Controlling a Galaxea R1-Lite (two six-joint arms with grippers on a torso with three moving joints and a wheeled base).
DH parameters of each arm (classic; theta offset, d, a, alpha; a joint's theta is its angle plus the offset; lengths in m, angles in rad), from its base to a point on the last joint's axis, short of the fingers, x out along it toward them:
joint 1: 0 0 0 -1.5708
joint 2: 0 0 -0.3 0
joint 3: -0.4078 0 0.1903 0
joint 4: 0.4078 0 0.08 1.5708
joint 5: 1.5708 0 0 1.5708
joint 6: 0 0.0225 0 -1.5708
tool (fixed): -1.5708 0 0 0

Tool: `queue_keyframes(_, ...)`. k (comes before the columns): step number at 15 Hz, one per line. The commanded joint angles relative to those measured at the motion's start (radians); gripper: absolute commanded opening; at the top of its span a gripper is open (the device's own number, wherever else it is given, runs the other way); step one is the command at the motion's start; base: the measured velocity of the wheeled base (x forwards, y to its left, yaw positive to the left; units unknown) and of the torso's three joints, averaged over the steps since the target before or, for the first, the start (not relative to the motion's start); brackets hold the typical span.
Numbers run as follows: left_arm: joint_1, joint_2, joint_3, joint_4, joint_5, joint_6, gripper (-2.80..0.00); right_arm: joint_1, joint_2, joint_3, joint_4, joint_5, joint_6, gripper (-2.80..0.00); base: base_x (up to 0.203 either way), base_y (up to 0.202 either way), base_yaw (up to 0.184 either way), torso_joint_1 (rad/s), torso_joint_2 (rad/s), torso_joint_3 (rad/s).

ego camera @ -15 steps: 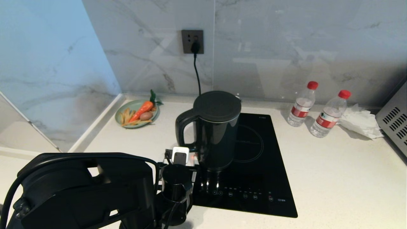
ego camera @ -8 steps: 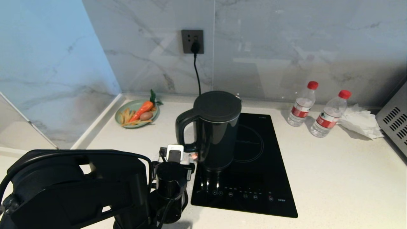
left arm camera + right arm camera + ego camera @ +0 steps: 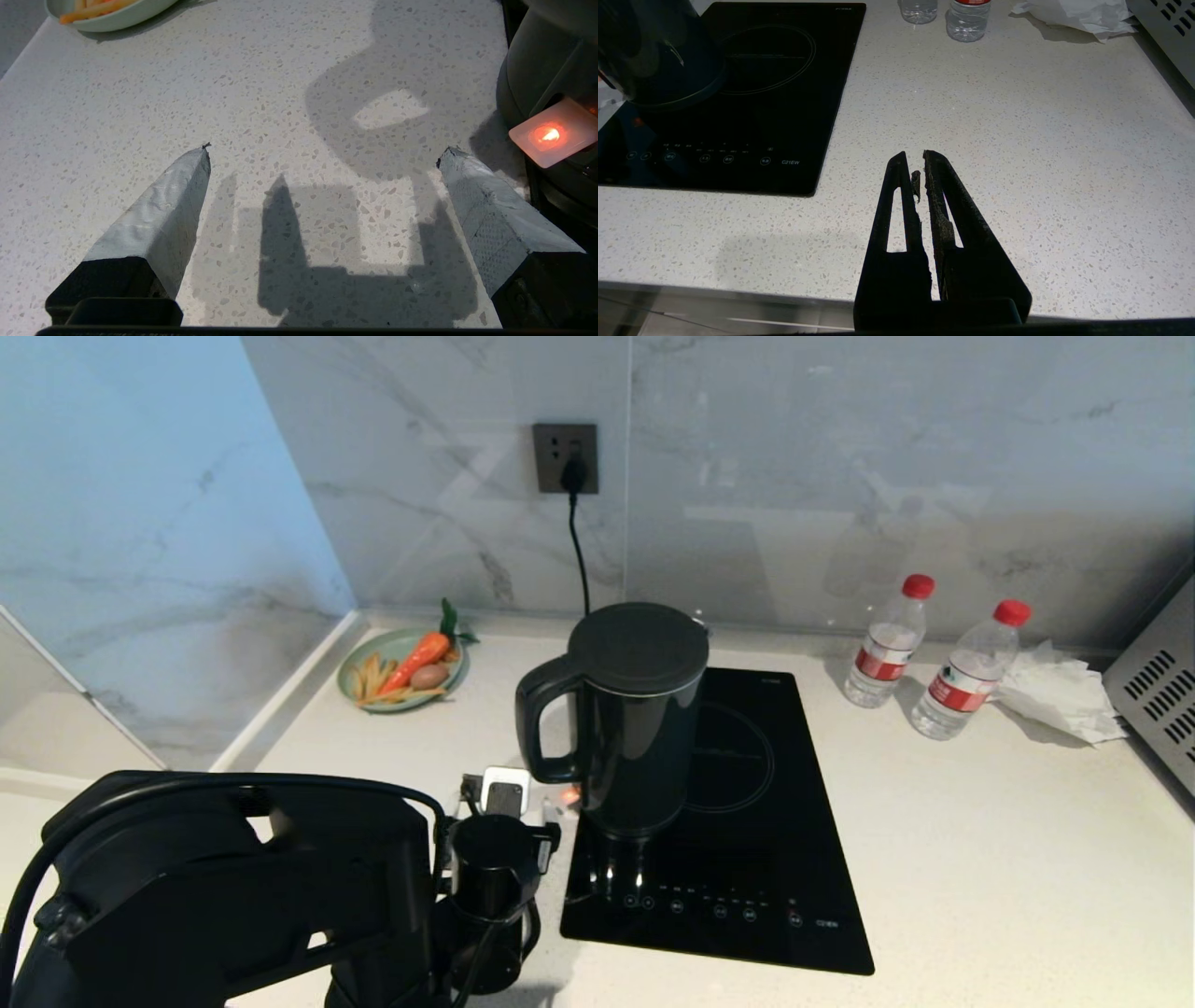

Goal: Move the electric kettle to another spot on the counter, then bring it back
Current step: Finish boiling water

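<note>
Head view shows you the electric kettle (image 3: 627,714) standing upright at the left edge of the black cooktop (image 3: 747,821), handle turned toward the robot's left, lid on. Your left gripper (image 3: 322,156) sits low over the counter (image 3: 980,859), just beside the kettle's handle side and not touching it; its two grey-padded fingers (image 3: 159,210) are spread wide with nothing but bare speckled stone between them. Left wrist view places the kettle's lower body (image 3: 542,70) close to one fingertip, along with a small translucent tab (image 3: 553,133) glowing orange at the kettle's foot. You find the left arm (image 3: 233,887) filling the near left corner of the head view. Your right gripper (image 3: 920,161) hovers near the front edge of the counter, well apart from the kettle, its black fingers drawn nearly together with only a thin slit between them and nothing held. A green plate (image 3: 403,669) of carrot and other food rests by the left wall, two red-capped water bottles (image 3: 887,639) stand right of the cooktop, beside crumpled white paper (image 3: 1060,693), and a cord (image 3: 580,551) runs up to the wall socket (image 3: 565,457).
</note>
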Motion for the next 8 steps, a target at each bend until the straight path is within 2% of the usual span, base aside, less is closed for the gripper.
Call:
queue_keyframes(1, -0.006, 0.022, -0.004, -0.009, 0.005, 0.001, 0.00, -0.001, 0.000, 0.000, -0.001, 0.000, 0.000, -2.80, 0.000, 0.000, 0.000, 0.000, 0.00, 0.000)
queue_keyframes(8, -0.036, 0.022, -0.036, -0.009, 0.008, 0.008, 0.00, -0.001, 0.000, 0.000, -0.001, 0.000, 0.000, -2.80, 0.000, 0.000, 0.000, 0.000, 0.00, 0.000)
